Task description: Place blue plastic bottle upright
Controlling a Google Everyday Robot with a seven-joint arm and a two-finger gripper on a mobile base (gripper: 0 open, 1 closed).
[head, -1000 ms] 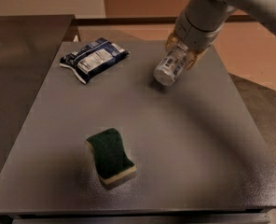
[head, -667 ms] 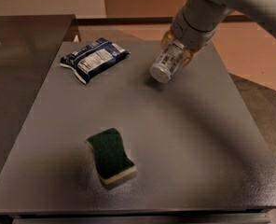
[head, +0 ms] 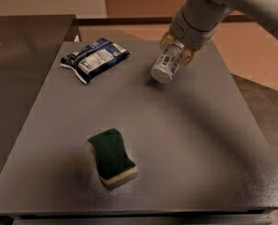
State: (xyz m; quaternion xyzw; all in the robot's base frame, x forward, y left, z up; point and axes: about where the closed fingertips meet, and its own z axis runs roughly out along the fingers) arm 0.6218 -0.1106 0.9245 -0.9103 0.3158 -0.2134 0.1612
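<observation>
The blue plastic bottle (head: 167, 61) is a small clear bottle with a pale printed label. It is tilted, its lower end pointing toward me and down-left, just above the grey table (head: 186, 139) at the back right. My gripper (head: 178, 49) reaches in from the upper right and is shut on the bottle's upper part, with tan fingers (head: 189, 55) on either side. The bottle's upper end is hidden inside the gripper.
A flat dark blue snack packet (head: 95, 58) lies at the back left of the table. A green sponge with a tan underside (head: 111, 156) lies at the front centre. The table's right edge drops to a tan floor (head: 256, 55).
The gripper has carried the bottle a little left, and the bottle is tilted about the same as before. Packet and sponge have not moved.
</observation>
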